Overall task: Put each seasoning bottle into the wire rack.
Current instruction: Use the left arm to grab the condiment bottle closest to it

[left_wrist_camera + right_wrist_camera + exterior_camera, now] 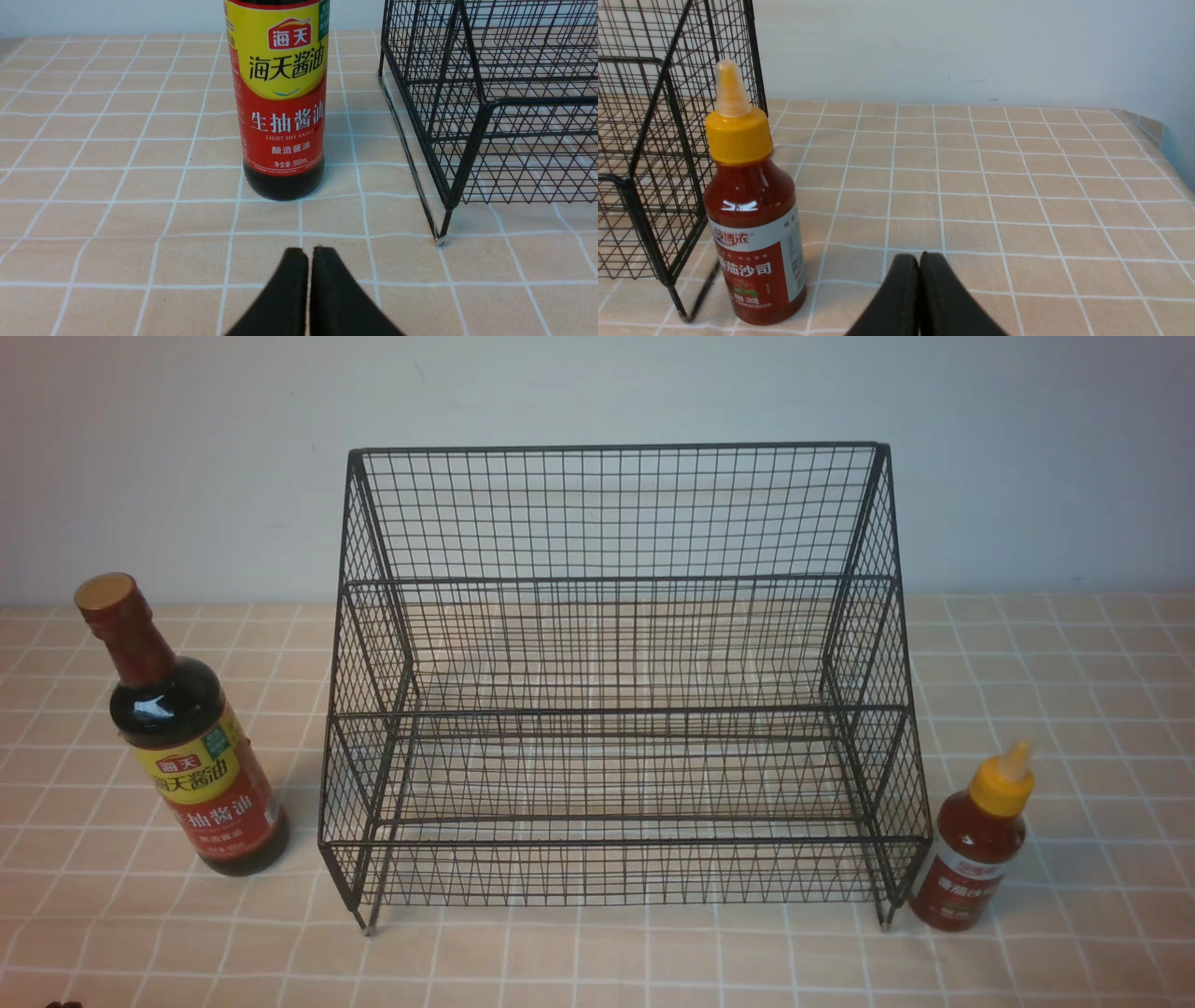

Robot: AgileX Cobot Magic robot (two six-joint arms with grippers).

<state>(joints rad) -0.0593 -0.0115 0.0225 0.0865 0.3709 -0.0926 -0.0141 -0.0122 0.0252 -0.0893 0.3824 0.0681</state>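
The black wire rack [616, 709] stands empty in the middle of the table. The tall dark soy-sauce bottle [182, 733] with gold cap and yellow-red label stands upright to its left. The short red-sauce squeeze bottle [976, 845] with yellow nozzle cap stands upright by the rack's right front foot. My left gripper [309, 254] is shut and empty, low over the cloth, short of the soy-sauce bottle [282, 100]. My right gripper [919, 259] is shut and empty, beside and short of the red-sauce bottle [754, 219]. Only the tip of my left gripper shows in the front view, at the bottom left edge.
The table carries a peach tablecloth with white grid lines [597, 961]. A pale wall [597, 392] rises close behind the rack. The rack's side [486, 107] is near the soy-sauce bottle, and its corner [654, 154] almost touches the red-sauce bottle. The cloth's edge [1153, 130] drops at the far right.
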